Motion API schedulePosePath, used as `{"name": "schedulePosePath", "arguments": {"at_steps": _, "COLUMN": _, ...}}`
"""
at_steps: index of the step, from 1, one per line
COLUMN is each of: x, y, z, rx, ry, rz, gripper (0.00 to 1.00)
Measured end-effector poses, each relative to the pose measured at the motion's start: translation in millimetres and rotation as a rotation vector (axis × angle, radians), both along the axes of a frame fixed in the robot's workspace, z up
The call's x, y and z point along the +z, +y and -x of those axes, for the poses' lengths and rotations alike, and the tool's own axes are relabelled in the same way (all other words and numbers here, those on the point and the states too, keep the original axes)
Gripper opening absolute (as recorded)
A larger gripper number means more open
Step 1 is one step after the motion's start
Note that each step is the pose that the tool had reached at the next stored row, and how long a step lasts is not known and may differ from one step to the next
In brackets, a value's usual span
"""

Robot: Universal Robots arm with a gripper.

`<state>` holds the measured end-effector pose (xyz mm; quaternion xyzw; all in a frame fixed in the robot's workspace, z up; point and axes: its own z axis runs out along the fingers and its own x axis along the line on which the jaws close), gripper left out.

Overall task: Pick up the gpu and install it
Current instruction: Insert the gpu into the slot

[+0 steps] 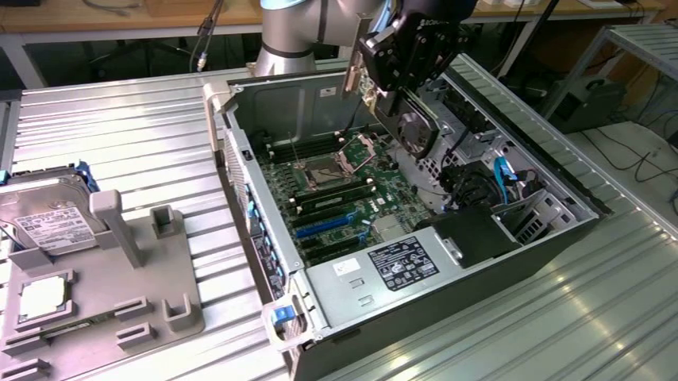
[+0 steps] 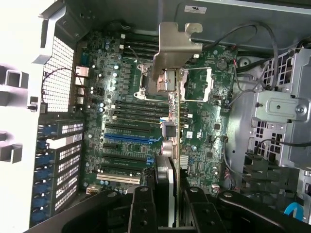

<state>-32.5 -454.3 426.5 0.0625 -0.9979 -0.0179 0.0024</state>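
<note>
The gpu [image 1: 415, 131] hangs on edge, pinched between the fingers of the pincer [image 1: 401, 87], with its silver bracket [image 2: 175, 43] at the end farthest from the grip. Below the pincer, apart from the card, lies the motherboard [image 1: 333, 190] inside the open case [image 1: 529, 238].

A silver-grey cylindrical arm [image 1: 291, 36] with a blue ring carries a black claw [image 2: 168, 201] bearing white lettering.
</note>
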Motion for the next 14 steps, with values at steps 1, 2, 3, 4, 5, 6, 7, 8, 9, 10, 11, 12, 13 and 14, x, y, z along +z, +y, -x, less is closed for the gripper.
{"name": "schedulePosePath", "arguments": {"at_steps": 1, "x": 0.0, "y": -0.6, "z": 0.0, "rx": 0.003, "ry": -0.0001, "rz": -0.0019, "gripper": 0.28}}
{"name": "schedulePosePath", "arguments": {"at_steps": 2, "x": 0.0, "y": -0.8, "z": 0.1, "rx": 0.007, "ry": -0.0001, "rz": -0.0023, "gripper": 0.28}}
{"name": "schedulePosePath", "arguments": {"at_steps": 3, "x": 0.0, "y": -1.2, "z": 0.3, "rx": 0.011, "ry": 0.0000, "rz": -0.0029, "gripper": 0.28}}
{"name": "schedulePosePath", "arguments": {"at_steps": 4, "x": 0.0, "y": -1.3, "z": 0.3, "rx": 0.016, "ry": -0.0001, "rz": -0.0031, "gripper": 0.28}}
{"name": "schedulePosePath", "arguments": {"at_steps": 5, "x": 0.0, "y": -1.3, "z": 0.3, "rx": 0.029, "ry": 0.0000, "rz": -0.0032, "gripper": 0.28}}
{"name": "schedulePosePath", "arguments": {"at_steps": 6, "x": 0.0, "y": -1.4, "z": 0.3, "rx": 0.038, "ry": 0.0000, "rz": -0.0033, "gripper": 0.28}}
{"name": "schedulePosePath", "arguments": {"at_steps": 7, "x": 0.0, "y": -1.6, "z": 0.3, "rx": 0.044, "ry": 0.0000, "rz": -0.0034, "gripper": 0.28}}
{"name": "schedulePosePath", "arguments": {"at_steps": 8, "x": 0.0, "y": -1.6, "z": 0.3, "rx": 0.051, "ry": 0.0000, "rz": -0.0035, "gripper": 0.28}}
{"name": "schedulePosePath", "arguments": {"at_steps": 9, "x": 0.0, "y": -1.7, "z": 0.3, "rx": 0.058, "ry": 0.0000, "rz": -0.0035, "gripper": 0.28}}
{"name": "schedulePosePath", "arguments": {"at_steps": 10, "x": 0.0, "y": -2.1, "z": 0.3, "rx": 0.070, "ry": 0.0000, "rz": -0.0037, "gripper": 0.28}}
{"name": "schedulePosePath", "arguments": {"at_steps": 11, "x": 0.0, "y": -2.6, "z": 0.4, "rx": 0.078, "ry": 0.0001, "rz": -0.0040, "gripper": 0.28}}
{"name": "schedulePosePath", "arguments": {"at_steps": 12, "x": 0.0, "y": -2.8, "z": 0.4, "rx": 0.084, "ry": 0.0000, "rz": -0.0042, "gripper": 0.28}}
{"name": "schedulePosePath", "arguments": {"at_steps": 13, "x": 0.0, "y": -3.0, "z": 0.4, "rx": 0.090, "ry": 0.0001, "rz": -0.0043, "gripper": 0.28}}
{"name": "schedulePosePath", "arguments": {"at_steps": 14, "x": 0.0, "y": -3.3, "z": 0.4, "rx": 0.096, "ry": 0.0001, "rz": -0.0045, "gripper": 0.28}}
